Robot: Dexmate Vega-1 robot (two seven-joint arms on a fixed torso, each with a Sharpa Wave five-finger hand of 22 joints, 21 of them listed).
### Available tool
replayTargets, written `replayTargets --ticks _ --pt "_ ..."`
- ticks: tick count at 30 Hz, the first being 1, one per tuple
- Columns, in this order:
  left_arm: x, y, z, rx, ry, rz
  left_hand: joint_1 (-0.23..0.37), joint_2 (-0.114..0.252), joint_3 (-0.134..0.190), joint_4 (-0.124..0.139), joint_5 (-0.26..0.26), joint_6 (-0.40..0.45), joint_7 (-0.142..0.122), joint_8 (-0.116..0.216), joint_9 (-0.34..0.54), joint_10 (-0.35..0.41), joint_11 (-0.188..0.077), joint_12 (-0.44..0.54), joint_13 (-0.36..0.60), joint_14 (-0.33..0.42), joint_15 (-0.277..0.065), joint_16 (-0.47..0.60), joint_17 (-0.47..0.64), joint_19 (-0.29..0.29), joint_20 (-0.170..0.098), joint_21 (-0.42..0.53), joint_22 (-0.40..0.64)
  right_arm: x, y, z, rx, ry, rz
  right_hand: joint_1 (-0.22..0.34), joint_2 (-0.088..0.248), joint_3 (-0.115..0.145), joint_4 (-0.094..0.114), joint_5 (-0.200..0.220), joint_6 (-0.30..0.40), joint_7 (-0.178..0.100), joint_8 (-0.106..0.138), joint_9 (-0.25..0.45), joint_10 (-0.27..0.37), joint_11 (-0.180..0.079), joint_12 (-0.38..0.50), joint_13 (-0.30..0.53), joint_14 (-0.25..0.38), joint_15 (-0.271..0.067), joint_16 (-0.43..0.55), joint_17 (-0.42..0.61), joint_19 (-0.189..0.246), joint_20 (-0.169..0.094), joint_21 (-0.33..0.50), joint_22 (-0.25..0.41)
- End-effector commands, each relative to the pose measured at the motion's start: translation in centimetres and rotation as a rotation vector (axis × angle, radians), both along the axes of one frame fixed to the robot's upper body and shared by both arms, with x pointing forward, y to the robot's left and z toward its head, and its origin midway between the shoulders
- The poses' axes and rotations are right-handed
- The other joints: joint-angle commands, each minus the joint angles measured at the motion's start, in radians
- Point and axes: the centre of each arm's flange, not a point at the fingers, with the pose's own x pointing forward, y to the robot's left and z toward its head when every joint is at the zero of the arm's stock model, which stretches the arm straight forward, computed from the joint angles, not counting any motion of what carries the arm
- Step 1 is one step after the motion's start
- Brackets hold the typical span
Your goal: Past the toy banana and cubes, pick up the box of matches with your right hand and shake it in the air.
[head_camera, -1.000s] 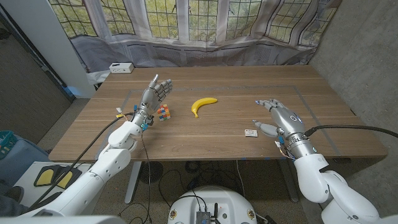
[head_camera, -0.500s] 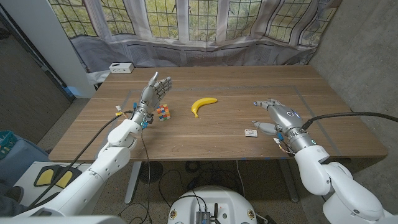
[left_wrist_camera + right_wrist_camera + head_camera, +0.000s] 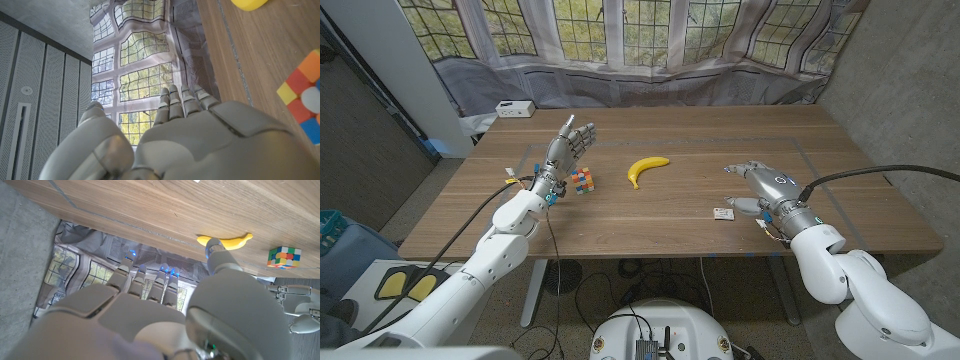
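The box of matches (image 3: 724, 213) lies flat on the wooden table (image 3: 670, 215) near its front edge, just beside the thumb of the right hand (image 3: 767, 190), not touching it as far as the head view shows. That hand hovers with fingers spread, holding nothing. The toy banana (image 3: 647, 168) lies toward the middle, well apart from the box. The colourful cube (image 3: 582, 181) sits beside the left hand (image 3: 567, 152), raised, fingers apart and empty. A white box (image 3: 514, 109) rests at the far left corner.

The right hand (image 3: 767, 189) hovers with fingers spread, the box of matches (image 3: 724, 213) just beside its thumb.
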Motion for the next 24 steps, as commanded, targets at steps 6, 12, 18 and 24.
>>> replayTargets --ticks 6,12,18,24 --pt "0.1 -0.2 0.3 0.002 -0.007 0.000 0.002 0.014 0.006 -0.007 -0.001 0.001 0.001 0.000 0.006 0.005 0.004 -0.001 0.006 -0.003 -0.001 -0.001 0.006 -0.001 0.005 -0.002 0.003 1.2 0.5 0.0 -0.069 0.041 -0.042 0.011 0.000 0.000 0.006 0.004 0.010 -0.003 0.003 0.003 0.009 -0.008 0.006 0.004 0.022 -0.007 0.011 0.005 0.001 0.006 0.002 0.005" --pt "0.0 -0.2 0.2 -0.003 -0.005 -0.003 0.002 0.014 0.006 -0.008 -0.001 0.002 0.001 0.001 0.005 0.004 0.001 -0.001 0.006 -0.003 -0.002 -0.001 0.006 -0.001 0.005 -0.002 0.003 1.7 0.5 0.0 -0.062 0.089 -0.040 0.012 -0.001 -0.001 0.006 0.004 0.010 -0.004 0.004 0.003 0.010 -0.007 0.006 0.005 0.023 -0.008 0.012 0.005 0.002 0.007 0.003 0.005" --pt "0.0 -0.1 0.1 -0.005 -0.004 -0.002 0.002 0.015 0.006 -0.008 -0.001 0.002 0.000 0.002 0.005 0.006 0.001 -0.001 0.006 -0.003 -0.003 -0.001 0.006 -0.002 0.006 -0.002 0.003 2.1 0.5 0.1 -0.057 0.115 -0.039 0.010 -0.008 -0.006 0.007 0.004 0.005 -0.002 0.003 0.004 0.009 -0.009 0.006 0.005 0.022 -0.004 0.012 0.005 0.001 0.011 0.003 0.005" --pt "-0.1 -0.1 0.0 -0.002 -0.005 -0.003 0.003 0.016 0.007 -0.010 -0.001 0.003 0.001 0.002 0.005 0.007 -0.003 -0.001 0.006 -0.003 -0.003 0.000 0.006 -0.002 0.006 -0.002 0.003 2.6 0.6 0.2 -0.040 0.151 -0.037 0.001 -0.019 -0.015 0.011 0.005 0.004 0.001 0.004 0.004 0.004 -0.002 0.003 0.004 -0.015 0.004 -0.002 0.005 -0.015 0.013 -0.001 0.005"
